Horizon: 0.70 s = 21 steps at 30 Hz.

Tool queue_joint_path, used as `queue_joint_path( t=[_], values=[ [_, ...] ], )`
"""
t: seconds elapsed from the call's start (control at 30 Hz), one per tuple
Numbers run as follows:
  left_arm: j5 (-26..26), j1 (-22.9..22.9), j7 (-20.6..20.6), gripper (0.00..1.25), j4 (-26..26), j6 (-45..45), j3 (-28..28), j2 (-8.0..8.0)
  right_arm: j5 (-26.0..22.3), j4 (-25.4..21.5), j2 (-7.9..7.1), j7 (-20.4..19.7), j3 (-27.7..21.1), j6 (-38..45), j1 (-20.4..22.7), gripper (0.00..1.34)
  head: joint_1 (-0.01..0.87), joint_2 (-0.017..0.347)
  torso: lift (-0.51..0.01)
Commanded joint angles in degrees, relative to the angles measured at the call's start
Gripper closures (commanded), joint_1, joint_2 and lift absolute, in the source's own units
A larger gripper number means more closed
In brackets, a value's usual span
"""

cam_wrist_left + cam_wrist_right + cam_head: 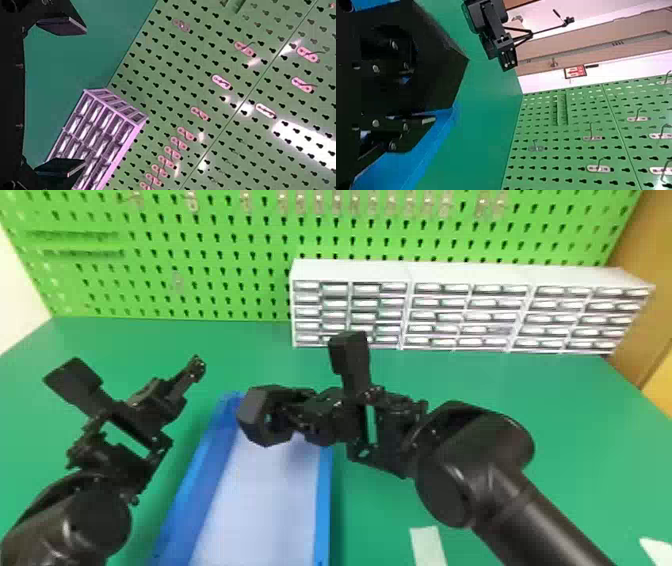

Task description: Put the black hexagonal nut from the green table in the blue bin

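Note:
The black hexagonal nut [261, 421] is held by my right gripper [301, 415] over the far end of the blue bin [325, 495]. In the right wrist view the nut [441, 67] looms large and dark at my right gripper [413, 93], which is shut on it and partly hidden behind it. Blue bin wall [429, 154] lies below the nut there. My left gripper [194, 369] stays above the table, left of the bin; in the left wrist view my left gripper [61, 97] is open, its fingers wide apart with nothing between them.
A white drawer cabinet [350, 272] stands at the table's back right, before the green pegboard [210, 255]. Pale strips [427, 545] lie on the green table [500, 390] near its front right. The left arm is beside the bin's left wall.

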Motion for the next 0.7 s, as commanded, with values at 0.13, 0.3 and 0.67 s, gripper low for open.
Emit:
queue_joint_path(
  t=[0.13, 0.3, 0.67],
  values=[
    [0.0, 0.03, -0.03, 0.12, 0.0, -0.02, 0.0, -0.02, 0.44, 0.0, -0.43, 0.35, 0.13, 0.0, 0.0, 0.27, 0.666, 0.032, -0.1],
    [0.0, 0.03, -0.03, 0.11, 0.0, -0.02, 0.0, -0.02, 0.62, 0.0, -0.52, 0.35, -0.05, 0.0, -0.09, 0.2, 0.666, 0.032, -0.1],
    [0.0, 0.03, -0.03, 0.12, 0.0, -0.02, 0.0, -0.02, 0.7, 0.0, -0.52, 0.35, -0.14, 0.0, -0.09, 0.2, 0.666, 0.032, -0.1]
  ],
)
